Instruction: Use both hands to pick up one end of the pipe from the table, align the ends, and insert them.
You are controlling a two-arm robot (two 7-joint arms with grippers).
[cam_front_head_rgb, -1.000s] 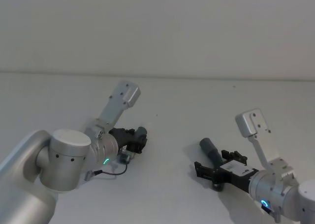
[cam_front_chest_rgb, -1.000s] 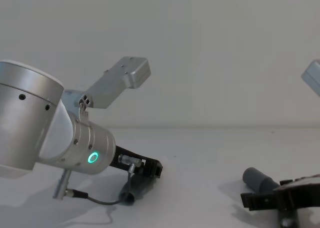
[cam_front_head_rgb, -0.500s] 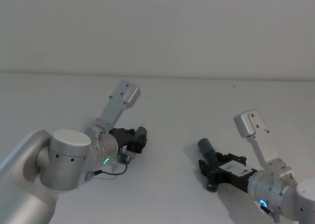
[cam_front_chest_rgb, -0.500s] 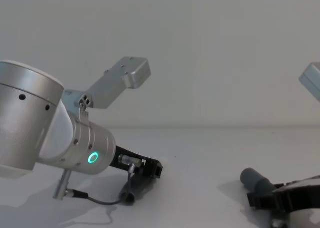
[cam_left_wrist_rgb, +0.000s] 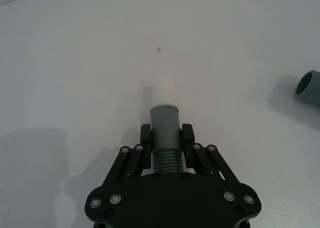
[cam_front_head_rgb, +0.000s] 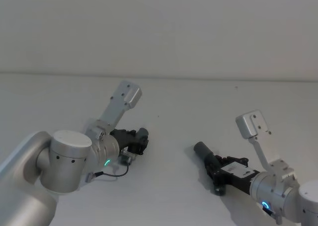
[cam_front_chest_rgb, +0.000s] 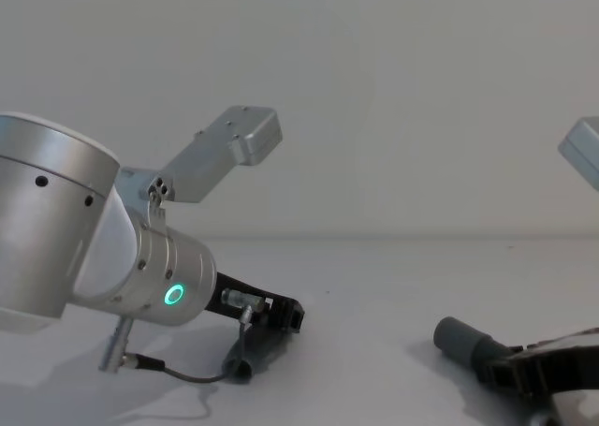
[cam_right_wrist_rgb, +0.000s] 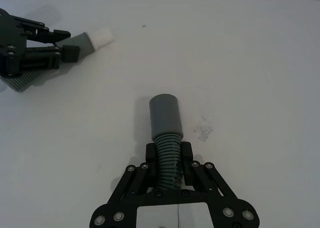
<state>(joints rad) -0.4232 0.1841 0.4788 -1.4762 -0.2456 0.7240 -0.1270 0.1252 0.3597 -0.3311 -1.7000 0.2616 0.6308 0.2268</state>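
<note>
Over on the left side of the table [cam_front_head_rgb: 198, 109], the left gripper [cam_left_wrist_rgb: 166, 138] has its fingers clamped on the shorter hose piece [cam_left_wrist_rgb: 165, 155] right where the ribs meet the narrow cuff [cam_left_wrist_rgb: 164, 120], whitish tip [cam_left_wrist_rgb: 161, 91] poking out front. From the head view you can barely see that hose, since the gripper and the silver wrist [cam_front_head_rgb: 107, 147] cover most of it. Well apart on the right, the right gripper [cam_right_wrist_rgb: 168, 150] is pinching the ribbed part of the longer hose piece [cam_right_wrist_rgb: 167, 140] just behind its wider cuff [cam_right_wrist_rgb: 165, 112], mouth angled toward the left side. Its back end is tucked under the gripper body, so I can't make out the curve. Chest view cuts the right gripper off at the right edge, and honestly can't tell if either piece is clear of the table.
</note>
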